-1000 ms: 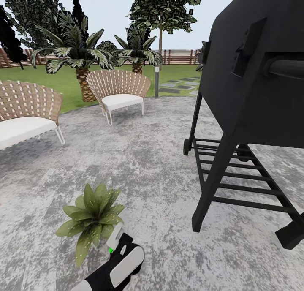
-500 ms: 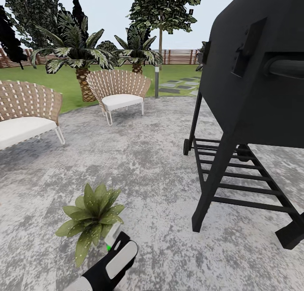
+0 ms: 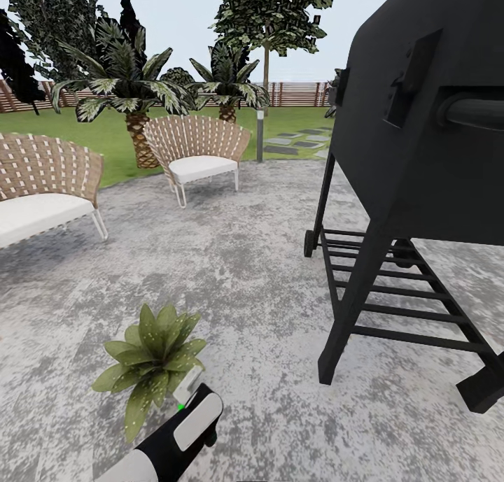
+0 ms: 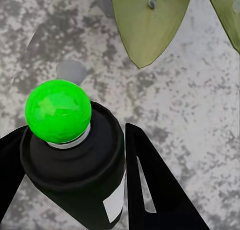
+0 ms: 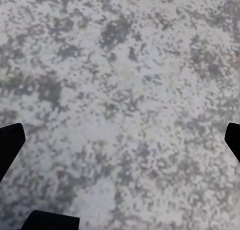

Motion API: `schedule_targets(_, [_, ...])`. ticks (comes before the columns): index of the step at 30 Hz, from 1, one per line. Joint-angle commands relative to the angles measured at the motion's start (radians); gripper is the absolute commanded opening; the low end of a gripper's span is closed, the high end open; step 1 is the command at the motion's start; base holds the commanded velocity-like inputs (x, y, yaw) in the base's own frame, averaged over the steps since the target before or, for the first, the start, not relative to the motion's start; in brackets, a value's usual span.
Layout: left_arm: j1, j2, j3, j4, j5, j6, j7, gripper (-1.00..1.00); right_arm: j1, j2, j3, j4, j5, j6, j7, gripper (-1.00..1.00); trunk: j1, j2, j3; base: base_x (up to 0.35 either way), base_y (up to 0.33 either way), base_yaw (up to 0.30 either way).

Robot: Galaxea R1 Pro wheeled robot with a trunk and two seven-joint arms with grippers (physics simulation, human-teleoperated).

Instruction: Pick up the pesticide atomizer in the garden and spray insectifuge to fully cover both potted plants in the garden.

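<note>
One potted plant (image 3: pixel 150 365), a low rosette of pale-speckled green leaves, stands on the grey paving (image 3: pixel 238 258) of the garden. My left gripper (image 3: pixel 187 398) sits just right of it, shut on the pesticide atomizer (image 3: pixel 187 384). In the left wrist view the atomizer (image 4: pixel 75 175) is a dark bottle with a bright green round top and a pale label, held between both black fingers (image 4: pixel 150 190). A plant leaf (image 4: pixel 150 24) lies close beyond the atomizer. My right gripper (image 5: pixel 121 142) is open over bare paving, its fingertips far apart.
A large black grill (image 3: pixel 420 118) on a ladder-like stand (image 3: pixel 364 307) takes up the right side. Two wicker chairs (image 3: pixel 199 146) (image 3: pixel 42 181) stand at the paving's far left edge. Behind them are palms (image 3: pixel 129 83), lawn (image 3: pixel 105 132), stepping stones (image 3: pixel 294 143) and a wooden fence (image 3: pixel 294 94).
My left forearm has swung a little to the left, bringing the held atomizer slightly closer to the plant. The camera and everything else stay as they were.
</note>
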Motion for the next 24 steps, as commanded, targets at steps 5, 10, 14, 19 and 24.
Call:
schedule_targets(5, [0.0, 0.001, 0.011, 0.001, -0.004, -0.025, 0.0, -1.0, 0.0, 0.0, 0.0, 0.0, 0.0, 0.0, -0.001, 1.0, 0.0, 0.0, 0.0, 0.0, 0.0, 0.0])
schedule_targets(10, [0.0, 0.002, 0.088, 0.016, -0.004, -0.03, 0.004, -1.0, 0.0, 0.0, 0.0, 0.0, 0.0, 0.0, 0.0, 1.0, 0.0, 0.0, 0.0, 0.0, 0.0, 0.0])
schedule_targets(14, [0.0, 0.001, 0.1, 0.021, -0.004, -0.028, -0.006, -1.0, 0.0, 0.0, 0.002, 0.002, -0.001, 0.001, -0.001, 1.0, 0.0, 0.0, 0.0, -0.068, 0.047, 0.0])
schedule_targets(19, [0.001, -0.009, 0.098, 0.022, -0.004, -0.013, -0.068, -1.0, -0.008, 0.0, 0.005, -0.013, -0.006, 0.056, -0.001, 1.0, 0.0, 0.0, 0.0, -0.228, 0.207, 0.0])
schedule_targets(24, [0.0, -0.011, 0.093, 0.03, -0.008, 0.229, -0.084, -1.0, -0.164, -0.002, 0.085, -0.171, -0.02, 0.486, -0.004, 1.0, 0.0, 0.0, 0.0, -0.256, 0.226, 0.0])
